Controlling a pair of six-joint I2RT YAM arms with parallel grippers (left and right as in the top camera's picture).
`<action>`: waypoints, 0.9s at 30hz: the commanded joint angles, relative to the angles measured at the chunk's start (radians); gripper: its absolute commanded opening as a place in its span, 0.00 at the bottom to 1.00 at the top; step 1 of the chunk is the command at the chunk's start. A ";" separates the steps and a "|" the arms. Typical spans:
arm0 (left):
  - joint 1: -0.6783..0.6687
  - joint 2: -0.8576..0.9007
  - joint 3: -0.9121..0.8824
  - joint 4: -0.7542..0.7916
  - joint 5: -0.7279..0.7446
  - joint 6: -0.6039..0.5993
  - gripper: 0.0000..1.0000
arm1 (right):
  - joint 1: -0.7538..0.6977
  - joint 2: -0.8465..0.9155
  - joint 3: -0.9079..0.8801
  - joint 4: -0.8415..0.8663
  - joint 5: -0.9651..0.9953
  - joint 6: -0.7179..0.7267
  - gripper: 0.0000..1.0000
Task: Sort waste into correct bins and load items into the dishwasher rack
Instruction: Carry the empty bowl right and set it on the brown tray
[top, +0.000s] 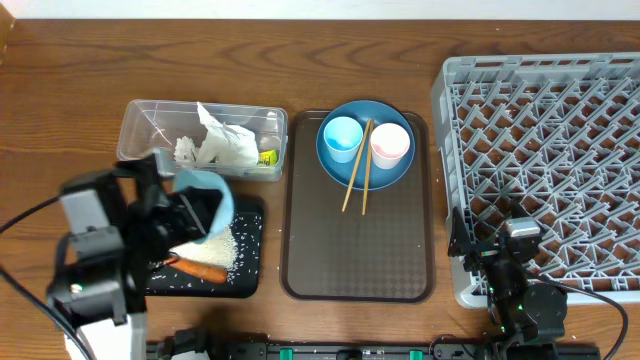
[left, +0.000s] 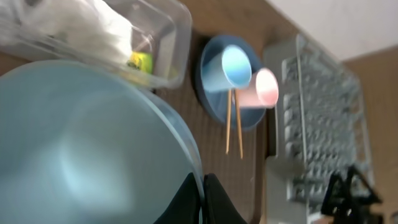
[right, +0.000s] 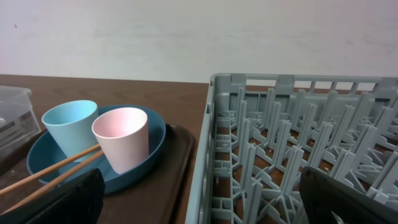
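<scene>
The left gripper (left: 200, 196) is clamped on the rim of the light blue bowl with a white inside (top: 210, 190), holding it tilted over the shallow black rectangular tray (top: 252, 272), where loose white rice grains (top: 222, 250) and an orange carrot (top: 198, 268) lie. Crumpled white paper napkins (top: 220, 145) and a small yellow-green wrapper (top: 267, 157) sit in the clear rectangular plastic tub (top: 140, 125). The large dark blue round plate (top: 390, 172) on the brown serving tray (top: 360, 250) carries a light blue cup (top: 342, 137), a pinkish-white cup (top: 390, 145) and wooden chopsticks (top: 357, 170). The right gripper (right: 202, 202) gapes wide at a corner of the large grey lattice rack (top: 550, 130).
</scene>
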 joint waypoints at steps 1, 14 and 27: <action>-0.159 -0.010 0.020 0.001 -0.186 -0.082 0.06 | 0.010 0.000 -0.002 -0.004 0.000 -0.004 0.99; -0.748 0.099 0.016 0.012 -0.461 -0.266 0.06 | 0.010 0.000 -0.002 -0.004 0.000 -0.004 0.99; -1.104 0.423 -0.023 0.208 -0.501 -0.370 0.07 | 0.010 0.000 -0.002 -0.004 0.000 -0.004 0.99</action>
